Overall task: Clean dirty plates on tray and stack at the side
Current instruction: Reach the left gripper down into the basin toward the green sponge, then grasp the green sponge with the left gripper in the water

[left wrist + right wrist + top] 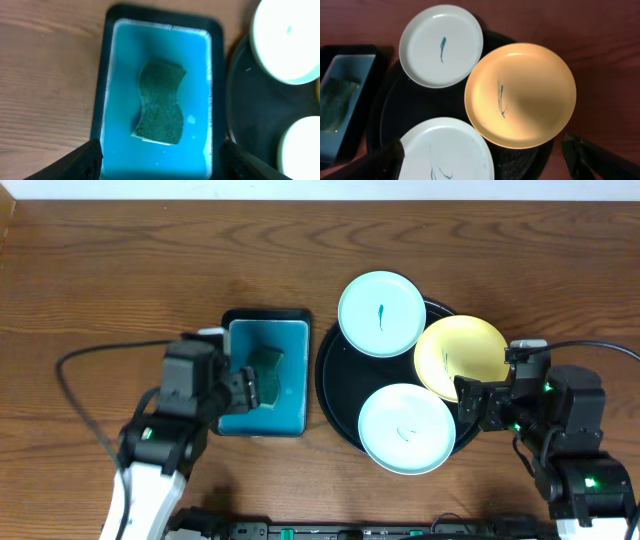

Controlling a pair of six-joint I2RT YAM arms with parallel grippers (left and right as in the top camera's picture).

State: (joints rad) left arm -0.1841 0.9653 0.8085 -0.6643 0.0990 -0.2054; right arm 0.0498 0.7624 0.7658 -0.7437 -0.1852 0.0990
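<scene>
Your left gripper (162,152) hung partly open, sponge (159,102) right under it, ready to grab for wiping. Your right gripper (482,152), wide open, had the yellow plate (520,95) ahead.

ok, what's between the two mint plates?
Only bare black tray floor, clearest in overhead; the yellow plate sits just right of that gap.
</scene>
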